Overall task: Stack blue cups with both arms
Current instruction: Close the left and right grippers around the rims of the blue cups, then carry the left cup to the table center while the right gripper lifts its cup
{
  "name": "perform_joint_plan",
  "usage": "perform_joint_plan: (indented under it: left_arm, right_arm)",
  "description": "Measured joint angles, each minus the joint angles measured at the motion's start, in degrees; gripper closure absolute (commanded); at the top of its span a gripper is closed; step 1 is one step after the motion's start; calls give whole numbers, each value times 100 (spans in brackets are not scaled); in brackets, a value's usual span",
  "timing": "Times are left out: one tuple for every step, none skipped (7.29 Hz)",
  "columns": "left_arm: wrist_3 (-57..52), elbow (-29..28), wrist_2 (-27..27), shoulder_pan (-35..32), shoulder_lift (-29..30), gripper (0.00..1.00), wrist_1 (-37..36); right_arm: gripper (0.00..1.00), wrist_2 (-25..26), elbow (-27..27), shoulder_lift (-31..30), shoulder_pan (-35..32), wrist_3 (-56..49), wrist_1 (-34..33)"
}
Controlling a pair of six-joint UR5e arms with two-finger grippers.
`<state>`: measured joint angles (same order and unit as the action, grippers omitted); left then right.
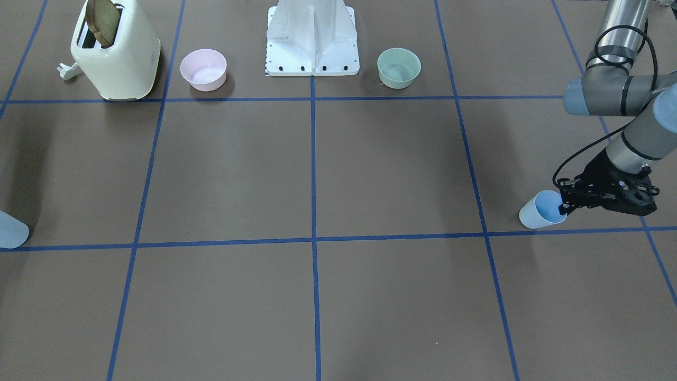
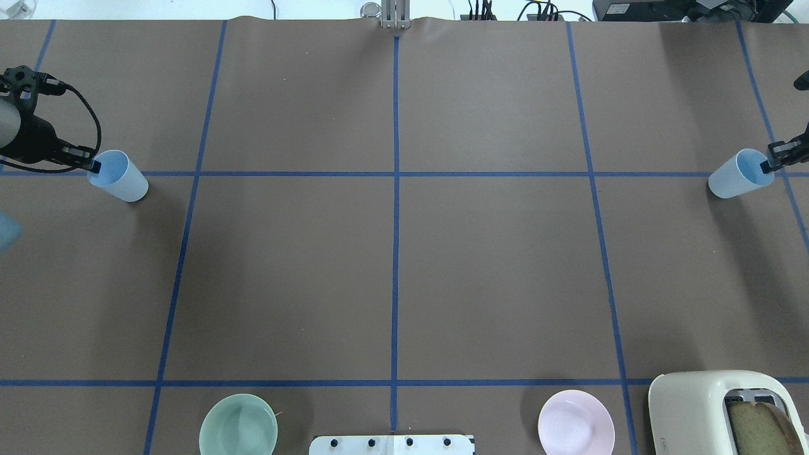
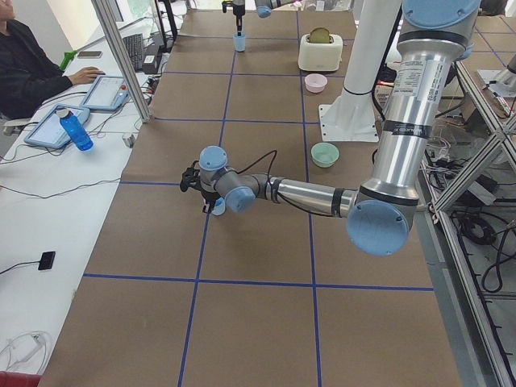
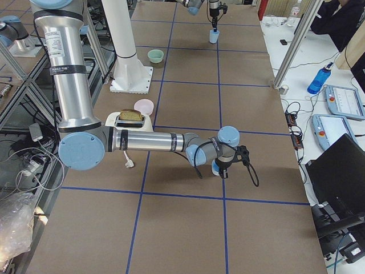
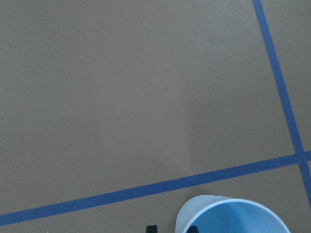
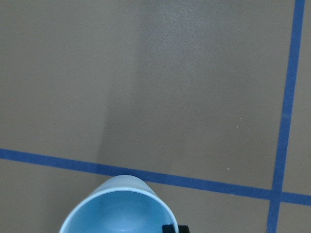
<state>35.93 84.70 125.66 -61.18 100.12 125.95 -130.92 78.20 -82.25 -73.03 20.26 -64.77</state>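
Observation:
One blue cup [image 2: 118,177] stands upright at the table's left end. My left gripper [image 2: 95,166] straddles its rim. In the left wrist view one fingertip [image 5: 151,228] is outside and the other inside the cup [image 5: 231,216], with a small gap on each side, so this gripper is still closing. The second blue cup [image 2: 738,174] stands at the right end. My right gripper [image 2: 767,166] is shut on its rim, and the wrist view shows both fingertips [image 6: 168,228] tight against the wall of the cup [image 6: 119,206]. Both cups are on the table.
A mint-green bowl [image 2: 238,424] and a pink bowl [image 2: 576,423] sit either side of the white pedestal base [image 2: 392,444]. A cream toaster [image 2: 733,411] holding toast stands near the pink bowl. Blue tape lines cross the brown tabletop between the cups.

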Motion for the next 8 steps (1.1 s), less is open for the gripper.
perform_joint_plan:
  left_arm:
    - [-6, 4, 20, 0, 3, 100, -3]
    - [-13, 12, 42, -1, 13, 100, -9]
    - [-20, 41, 64, -4, 30, 100, -32]
    - [-21, 102, 144, -7, 43, 100, -83]
    - [-17, 207, 306, -11, 47, 100, -168]
    - [-11, 402, 432, -14, 70, 100, -402]
    - [3, 722, 485, -15, 129, 100, -854]
    - [87, 1129, 492, -16, 279, 100, -1495]
  right_arm:
    - [100, -4, 31, 21, 2, 205, 5]
    - [100, -11, 61, 41, 5, 352, 7]
    - [100, -21, 79, 79, 6, 448, 8]
    - [100, -40, 82, 141, 8, 504, 6]
    - [100, -67, 78, 200, 8, 529, -1]
    - [100, -112, 89, 260, 8, 554, -23]
    - [100, -198, 130, 327, 4, 644, -54]
    - [100, -323, 183, 434, -2, 888, -75]
